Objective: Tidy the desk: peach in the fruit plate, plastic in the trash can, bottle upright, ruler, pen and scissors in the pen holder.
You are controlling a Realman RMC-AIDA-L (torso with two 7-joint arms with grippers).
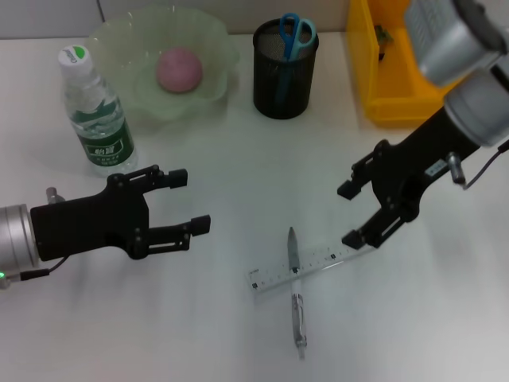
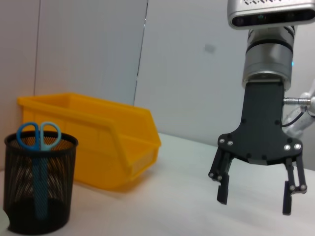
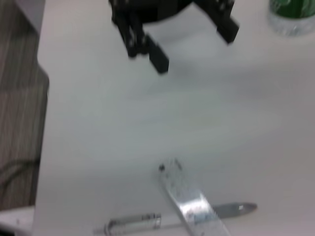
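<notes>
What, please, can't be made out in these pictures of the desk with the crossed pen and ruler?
- Yellow rectangular plastic bin: head view, the right arm covers part of it, so its contents are unclear.
- Blue-handled scissors: blades hidden in the black mesh cup.
- Clear plastic ruler: right wrist view, markings blurred, end cut off by the edge.

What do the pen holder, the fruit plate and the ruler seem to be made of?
Pen holder: probably black metal mesh, as fine holes show through its wall.
Fruit plate: likely translucent pale green plastic or glass; the desk shows faintly through its wavy rim.
Ruler: apparently clear plastic with black markings.
</notes>
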